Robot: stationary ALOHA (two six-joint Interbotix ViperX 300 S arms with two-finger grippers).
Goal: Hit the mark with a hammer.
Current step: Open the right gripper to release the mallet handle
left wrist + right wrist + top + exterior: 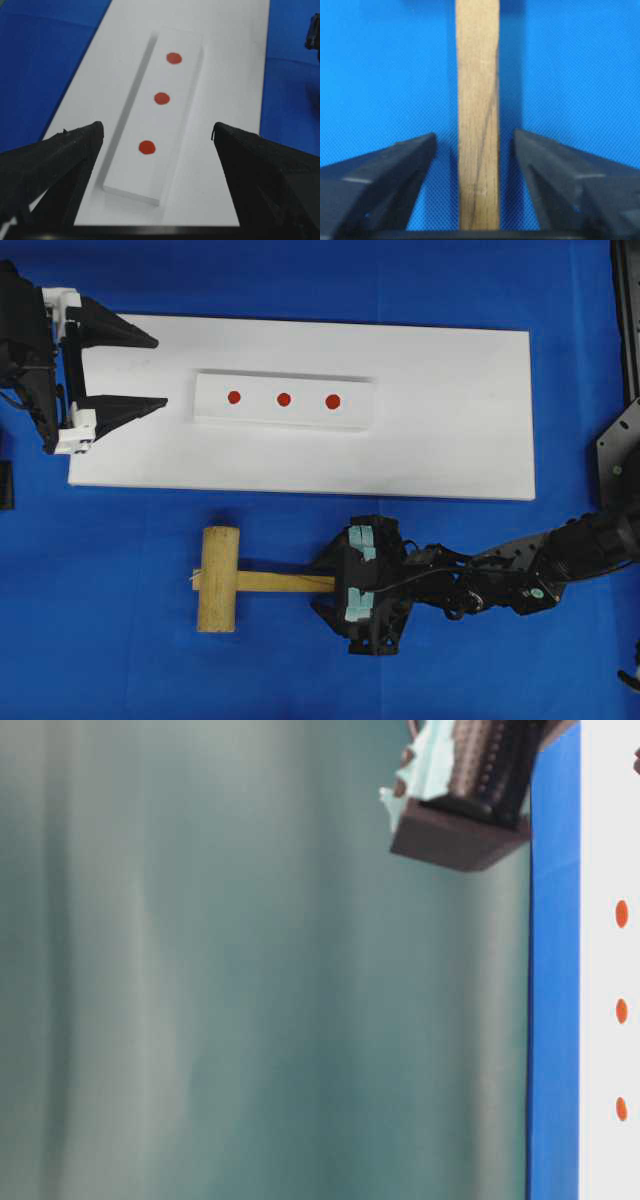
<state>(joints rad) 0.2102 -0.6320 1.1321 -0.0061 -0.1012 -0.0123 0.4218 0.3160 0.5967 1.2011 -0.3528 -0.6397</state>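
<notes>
The hammer (222, 580), a light-brown wooden mallet, lies on the blue cloth below the white board, head at left, handle pointing right. My right gripper (322, 584) is down over the handle's end, jaws open on either side of the handle (478, 115), with blue gaps between wood and fingers. Three red marks (283, 399) sit in a row on a small white block (285, 381) on the board; they also show in the left wrist view (161, 98). My left gripper (158, 371) is open and empty at the board's left end, pointing at the block.
The large white board (450, 420) spans the upper middle of the blue table. A black arm base (625, 360) stands at the right edge. The table-level view is mostly a blurred grey-green surface, with the right gripper's body (470, 790) at top.
</notes>
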